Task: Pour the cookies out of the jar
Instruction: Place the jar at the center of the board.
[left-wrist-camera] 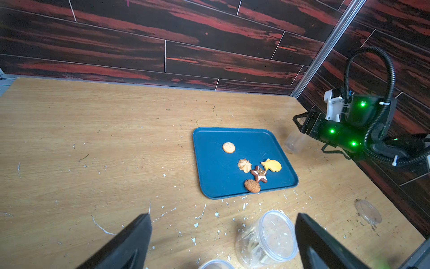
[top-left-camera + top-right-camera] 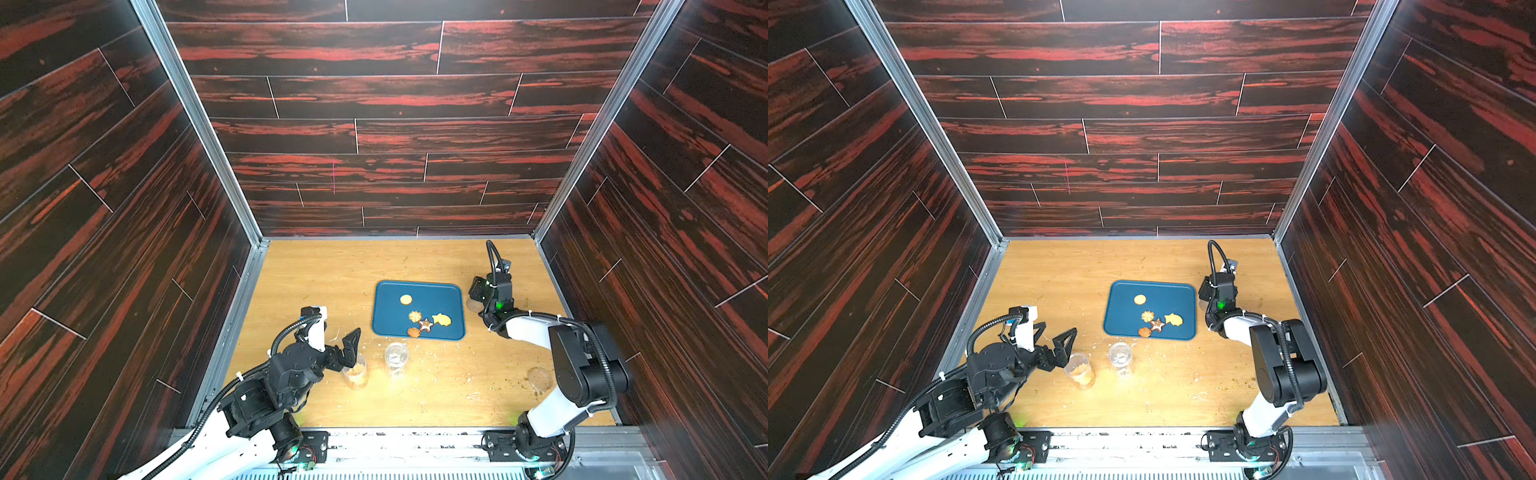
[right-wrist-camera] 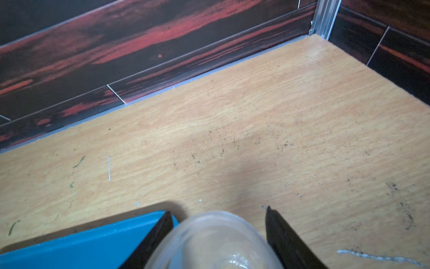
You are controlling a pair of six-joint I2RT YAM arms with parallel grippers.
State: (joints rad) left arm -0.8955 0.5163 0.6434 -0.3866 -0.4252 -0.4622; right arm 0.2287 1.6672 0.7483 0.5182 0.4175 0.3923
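Your left gripper [image 1: 223,215] hovers at the lower left of both top views, jaws spread wide and holding nothing. Close by it is a jar of tan contents [image 2: 356,374]; you cannot tell whether those are biscuits or crumbs. Just to the right of that is a closed clear jar [image 2: 396,356] of pale things, with pale crumbs [image 1: 216,214] strewn over the wooden table [image 2: 332,270]. A clear lid [image 2: 539,378] lies flat at the lower right. Beyond these, at the centre of the tabletop, five cookies [image 2: 424,324] lie on the blue tray [image 2: 390,311]. One round piece sits alone toward the far side, and four cluster near the tray's near edge. Farther back, just off the tray's right rim, your right gripper [image 3: 217,210] is clamped on a see-through jar [image 3: 214,242]. You cannot make out what that jar contains.
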